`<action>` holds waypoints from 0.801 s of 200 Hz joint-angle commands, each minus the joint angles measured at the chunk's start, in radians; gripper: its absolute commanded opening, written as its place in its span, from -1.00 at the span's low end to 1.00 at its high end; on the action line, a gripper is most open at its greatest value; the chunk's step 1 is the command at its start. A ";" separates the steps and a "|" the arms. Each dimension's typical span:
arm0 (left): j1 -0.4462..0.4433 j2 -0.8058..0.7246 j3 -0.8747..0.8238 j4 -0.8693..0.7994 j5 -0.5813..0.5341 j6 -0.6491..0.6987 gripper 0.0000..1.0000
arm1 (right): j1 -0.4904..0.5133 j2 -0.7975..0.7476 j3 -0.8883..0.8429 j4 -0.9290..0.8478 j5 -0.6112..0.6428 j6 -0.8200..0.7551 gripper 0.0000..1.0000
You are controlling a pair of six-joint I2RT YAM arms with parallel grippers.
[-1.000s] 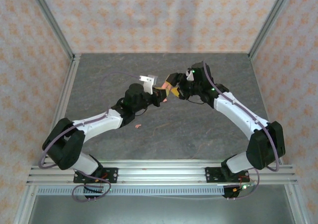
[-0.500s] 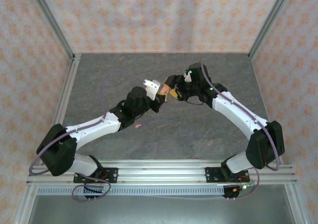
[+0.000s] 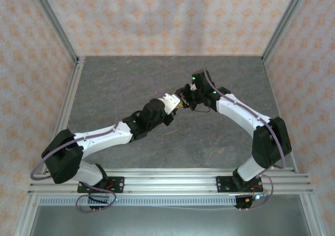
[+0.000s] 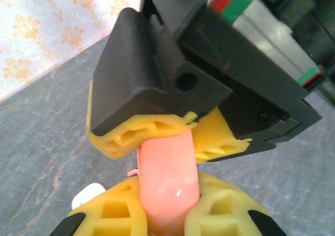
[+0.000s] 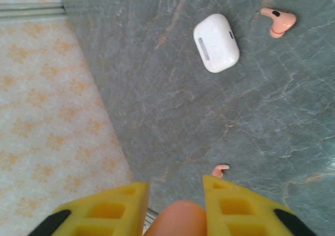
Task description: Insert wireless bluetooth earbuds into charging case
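The pink case (image 4: 167,178) is up off the table (image 5: 251,115), pinched from two sides at once. The left gripper (image 4: 167,207) clamps its lower end btwn yellow fingers. The right gripper (image 4: 178,139) bites the upper end from 12 o'clock, w/ its black body blocking most of what's behind. Can't tell whether the case lid is up or whether anything sits inside; both sets of fingers cover it.

Down on the grey table, from the right wrist cam: a white case (image 5: 216,42) lies flat w/ lid down, at about 12 o'clock from the fingers. A pink earbud (image 5: 280,20) lies loose at 2 o'clock of that case, near it but apart. A second pink earbud (image 5: 220,169), smaller in view, shows just past the tip of one finger. The patterned wall (image 5: 52,115) runs along at 9 o'clock.

In the left wrist cam a small white rounded thing (image 4: 86,195) peeks out at 9 o'clock of the fingers; too cut off to name.

From above, the two grippers meet nose to nose near mid-table. The left arm (image 3: 104,136) stretches in low from 7 o'clock, and the right arm (image 3: 241,115) bends in from 4 o'clock.
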 commanded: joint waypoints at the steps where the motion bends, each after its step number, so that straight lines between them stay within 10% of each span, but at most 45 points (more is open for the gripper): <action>1: -0.029 0.028 0.052 -0.031 -0.074 0.064 -1.00 | 0.008 0.013 0.047 -0.019 -0.001 -0.051 -0.73; 25: -0.037 0.047 0.059 -0.050 -0.060 0.080 -0.96 | 0.008 0.040 0.080 -0.074 0.001 -0.112 -0.88; 73: -0.035 0.000 0.016 -0.080 0.054 0.038 0.03 | -0.002 0.153 0.226 -0.282 0.012 -0.350 -1.00; 160: 0.035 -0.311 -0.232 -0.115 0.098 -0.186 0.40 | 0.032 0.412 0.313 -0.493 -0.117 -0.850 -1.00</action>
